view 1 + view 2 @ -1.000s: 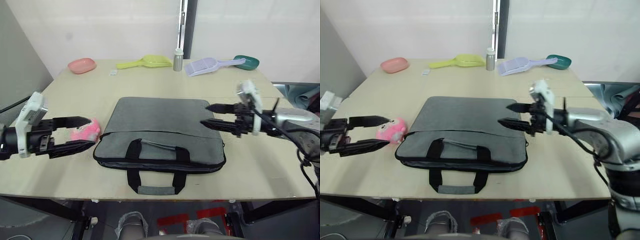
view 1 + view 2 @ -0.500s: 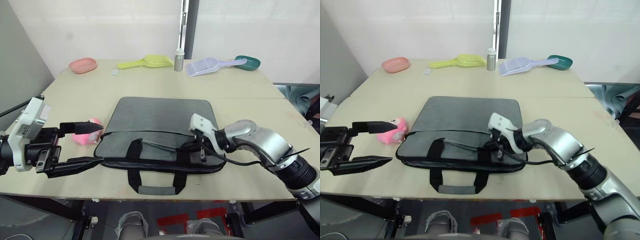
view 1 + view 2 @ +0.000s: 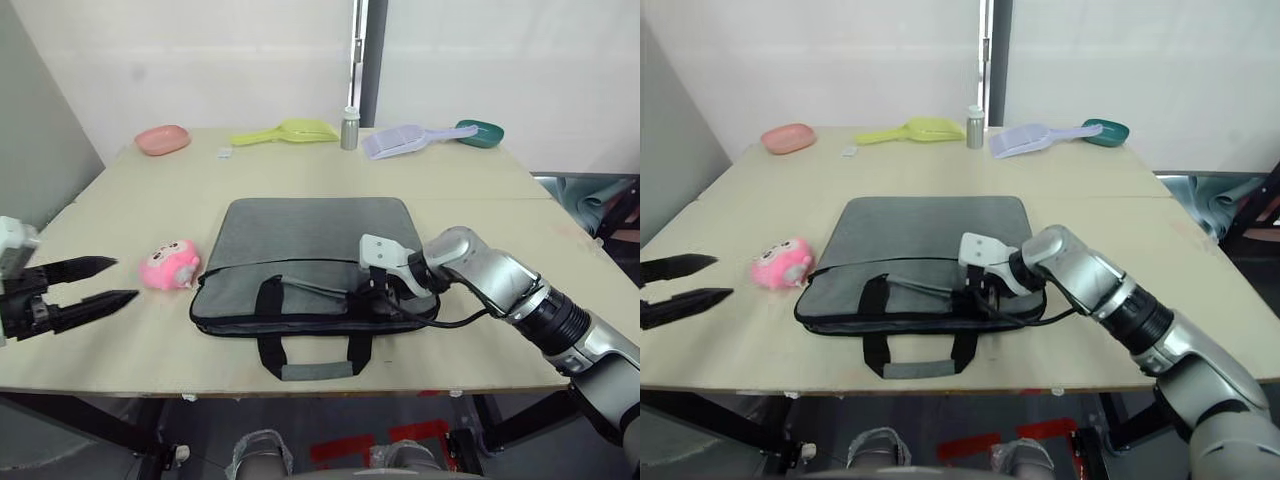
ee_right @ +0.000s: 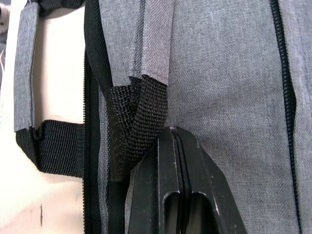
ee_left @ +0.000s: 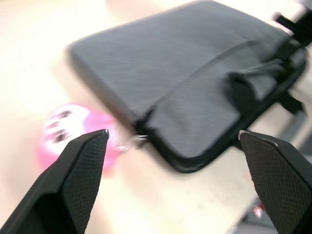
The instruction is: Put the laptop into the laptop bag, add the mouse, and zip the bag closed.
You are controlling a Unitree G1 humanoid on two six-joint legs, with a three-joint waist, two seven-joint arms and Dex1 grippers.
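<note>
Left eye view: the grey laptop bag lies near the desk's front edge, apparently zipped; the right gripper presses together on its front, while the left gripper hangs spread.

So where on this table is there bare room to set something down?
Bare table lies between the bag and the back row: pink dish, yellow scoop, bottle, lilac scoop, green dish. Right of the bag is also bare. It is crowded by the plush and left gripper, and at the bag's front under the right gripper.
</note>
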